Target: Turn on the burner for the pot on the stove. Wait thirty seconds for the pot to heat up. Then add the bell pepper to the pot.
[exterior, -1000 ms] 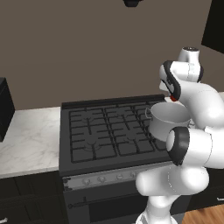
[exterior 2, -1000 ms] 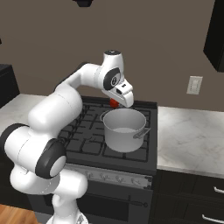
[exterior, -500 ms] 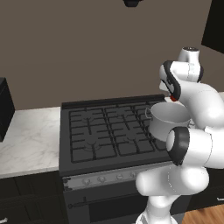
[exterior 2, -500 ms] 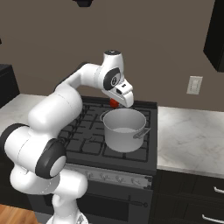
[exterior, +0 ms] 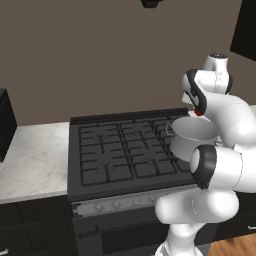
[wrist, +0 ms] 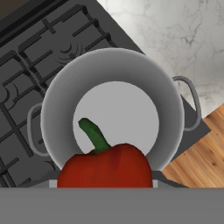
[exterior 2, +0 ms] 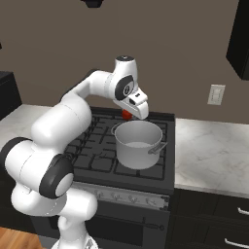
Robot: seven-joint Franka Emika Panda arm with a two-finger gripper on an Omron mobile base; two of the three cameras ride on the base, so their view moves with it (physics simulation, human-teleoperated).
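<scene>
Now my claw (exterior 2: 130, 115) grips the bell pepper (wrist: 105, 166) right above the pot (exterior 2: 138, 144); waiting step underway, next I spread the fingers so it drops inside

Brown wall (exterior 2: 185, 53), white marble counters (exterior 2: 214, 146), dark cabinets (exterior 2: 219, 219), wood floor (wrist: 197, 162)

Home kitchen, black gas stove (exterior: 125, 150), marble counter (exterior 2: 214, 146), dark cabinets (exterior 2: 214, 221), wall outlet (exterior 2: 216, 94)

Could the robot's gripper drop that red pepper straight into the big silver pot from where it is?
Probably yes: the gripper holds the red bell pepper above the lidless silver metal pot, with nothing between them.
</scene>
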